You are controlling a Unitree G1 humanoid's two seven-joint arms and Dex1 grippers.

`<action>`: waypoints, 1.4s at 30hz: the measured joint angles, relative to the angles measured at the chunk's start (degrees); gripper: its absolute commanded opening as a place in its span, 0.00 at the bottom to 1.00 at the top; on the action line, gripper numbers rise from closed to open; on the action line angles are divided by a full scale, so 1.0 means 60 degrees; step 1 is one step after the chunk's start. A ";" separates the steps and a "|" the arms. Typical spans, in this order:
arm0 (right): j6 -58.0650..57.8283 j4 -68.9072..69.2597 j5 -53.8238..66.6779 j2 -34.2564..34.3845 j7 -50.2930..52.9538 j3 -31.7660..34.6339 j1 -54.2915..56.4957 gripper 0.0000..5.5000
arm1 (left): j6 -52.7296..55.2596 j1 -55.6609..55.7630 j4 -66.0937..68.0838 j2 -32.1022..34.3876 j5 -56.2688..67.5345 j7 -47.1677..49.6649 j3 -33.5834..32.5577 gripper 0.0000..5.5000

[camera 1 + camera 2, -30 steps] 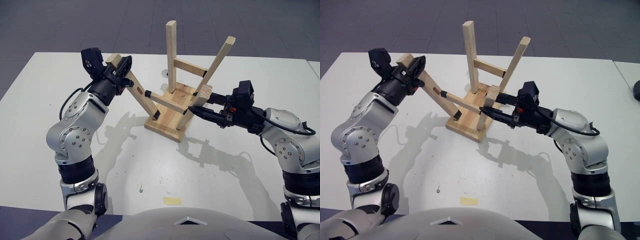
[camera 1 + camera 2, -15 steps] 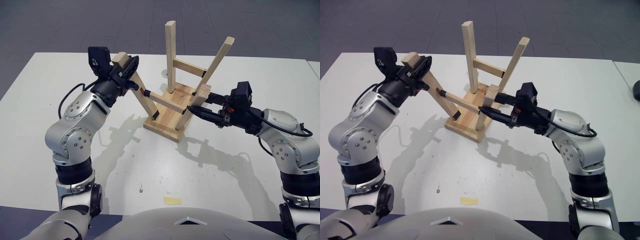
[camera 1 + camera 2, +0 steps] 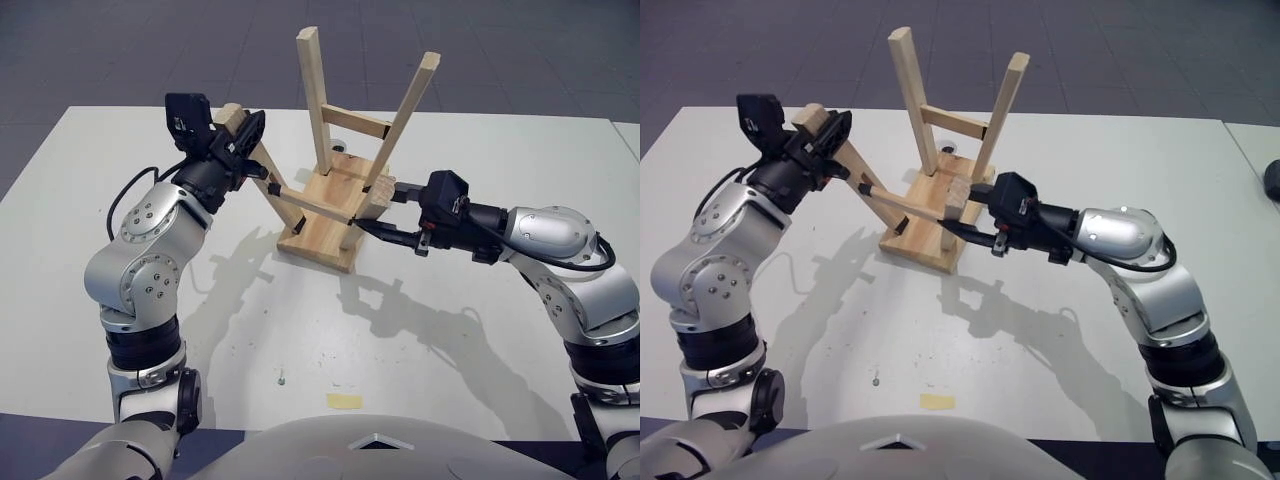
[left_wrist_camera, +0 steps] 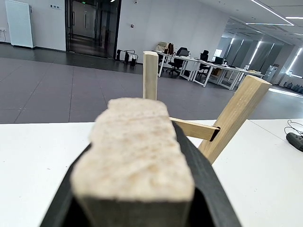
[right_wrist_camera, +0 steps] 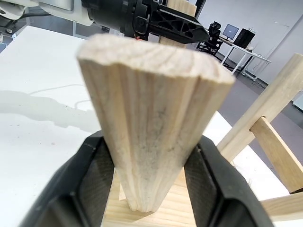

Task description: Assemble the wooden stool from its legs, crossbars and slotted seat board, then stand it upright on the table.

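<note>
Eye views: stool (image 3: 340,190) inverted on table (image 3: 450,330), seat board (image 3: 312,245) down, rear legs (image 3: 316,100) and crossbar (image 3: 357,122) seated; left gripper (image 3: 245,135) clamps front-left leg (image 3: 265,170), right gripper (image 3: 376,208) front-right leg (image 3: 384,187). Wrist views: pads (image 4: 203,189) tight on each leg; seating and uprighting likely remain.

1. Even overhead light is flooding the scene; the table (image 3: 500,150) is reading bright white.
2. Ceiling strips (image 4: 272,5) are glowing in the left wrist view.
3. The robot's arms are throwing soft, overlapping grey shadows across the table, toward the robot.
4. The floor (image 3: 150,50) is reading much dimmer, dark grey.
</note>
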State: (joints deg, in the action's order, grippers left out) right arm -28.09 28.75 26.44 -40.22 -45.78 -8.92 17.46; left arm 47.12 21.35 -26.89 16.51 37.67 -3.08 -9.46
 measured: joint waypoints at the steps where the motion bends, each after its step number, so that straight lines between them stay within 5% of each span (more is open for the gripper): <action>1: -0.0016 -0.0053 0.0051 0.0029 0.0029 0.0024 0.0001 0.37 | -0.0018 -0.0009 0.0002 -0.0002 -0.0037 -0.0012 0.0002 0.19; 9: -0.0564 -0.0812 0.0972 0.0396 0.0165 0.0650 0.0034 0.37 | -0.0017 -0.0083 0.0018 0.0018 -0.0065 -0.0234 0.0082 0.19; 35: -0.2383 -0.0432 0.1078 0.0071 0.0649 0.0117 0.1160 0.37 | -0.0163 0.0003 0.0258 -0.0037 -0.0458 -0.0259 0.0317 0.19; 42: -0.3455 -0.0684 0.2154 0.0231 0.0486 0.0750 0.0926 0.58 | -0.0262 0.0011 0.0257 -0.0048 -0.0526 -0.0401 0.0452 0.19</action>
State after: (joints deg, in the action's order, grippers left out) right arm -48.82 24.65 39.36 -38.83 -42.87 -4.42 23.01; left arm 45.55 21.42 -25.35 16.22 34.51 -5.49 -6.75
